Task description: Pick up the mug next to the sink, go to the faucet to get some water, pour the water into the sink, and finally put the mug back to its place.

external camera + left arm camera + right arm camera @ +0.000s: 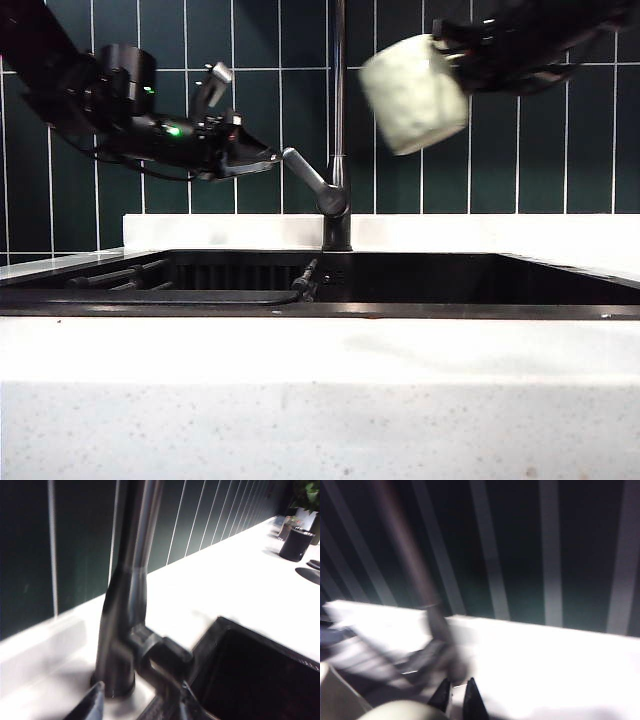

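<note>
Nearest my exterior camera I see the pale speckled counter front (320, 420), a wide bright band across the bottom of the frame, and just behind it the dark front rim of the sink (420, 310).

The mug (414, 94) is up in the air at the upper right of centre, tilted partway and blurred, well above the sink and just right of the faucet pipe. The right gripper (462, 62) grips it from the right at its rim or handle side; its jaws are pinched almost together. In the right wrist view I see the two dark fingertips (441, 696) close together over a pale curved piece of the mug (400, 711).

The faucet (339, 130) stands at centre, its grey lever (308, 176) angling up and to the left from the dark base behind the sink.

The left gripper (252, 155) sits left of centre at lever height, its tips just beside the lever's end; I cannot tell whether they touch. Its jaws stand partly open and hold nothing. The left wrist view looks closely at the faucet (131, 580) and a corner of the sink (260, 670), with two fingertips (92, 706) at the lower edge.

Dark green tiles (560, 140) fill the back wall.
</note>
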Controlling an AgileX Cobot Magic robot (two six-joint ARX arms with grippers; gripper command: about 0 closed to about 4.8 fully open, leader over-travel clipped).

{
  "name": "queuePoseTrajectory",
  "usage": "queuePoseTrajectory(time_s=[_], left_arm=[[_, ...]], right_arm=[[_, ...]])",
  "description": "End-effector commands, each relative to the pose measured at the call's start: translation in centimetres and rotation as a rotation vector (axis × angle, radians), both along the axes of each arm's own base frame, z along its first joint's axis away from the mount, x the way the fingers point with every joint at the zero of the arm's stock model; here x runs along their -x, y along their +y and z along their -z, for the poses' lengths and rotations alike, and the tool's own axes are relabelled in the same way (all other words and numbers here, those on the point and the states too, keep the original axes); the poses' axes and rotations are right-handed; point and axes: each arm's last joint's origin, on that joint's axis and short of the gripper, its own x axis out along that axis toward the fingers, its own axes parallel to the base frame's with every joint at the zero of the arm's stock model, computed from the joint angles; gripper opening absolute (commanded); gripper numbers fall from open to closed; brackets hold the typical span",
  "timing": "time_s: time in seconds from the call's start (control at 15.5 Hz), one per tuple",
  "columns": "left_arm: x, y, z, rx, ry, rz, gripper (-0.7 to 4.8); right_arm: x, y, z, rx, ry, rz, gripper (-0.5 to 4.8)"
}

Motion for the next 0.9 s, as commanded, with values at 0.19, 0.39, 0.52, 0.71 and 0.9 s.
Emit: queuePoseTrajectory(time_s=[0.19, 0.39, 0.52, 0.71, 0.9], left_arm=[[-1.3, -1.5, -0.2, 0.009, -0.057, 0.026, 1.89], [-1.4, -2.0, 0.1, 0.007, -0.060, 0.031, 1.88], [-1.4, -2.2, 0.0, 0.008, -0.075, 0.026, 1.88], [-1.1, -2.6, -0.4, 0.023, -0.113, 0.138, 1.82], [-0.7, -2.9, -0.3, 0.051, -0.034, 0.262, 1.78]], right_arm=[[-0.8, 2.8, -2.6, -0.086, -0.074, -0.140, -0.01], [-1.1, 3.5, -4.3, -0.110, -0.117, -0.167, -0.01], [-1.6, 3.6, -4.7, -0.147, -0.117, -0.174, -0.01], [-1.8, 3.7, -4.9, -0.168, -0.117, -0.185, -0.01], [-1.7, 3.7, -4.9, -0.167, -0.116, -0.186, -0.01]])
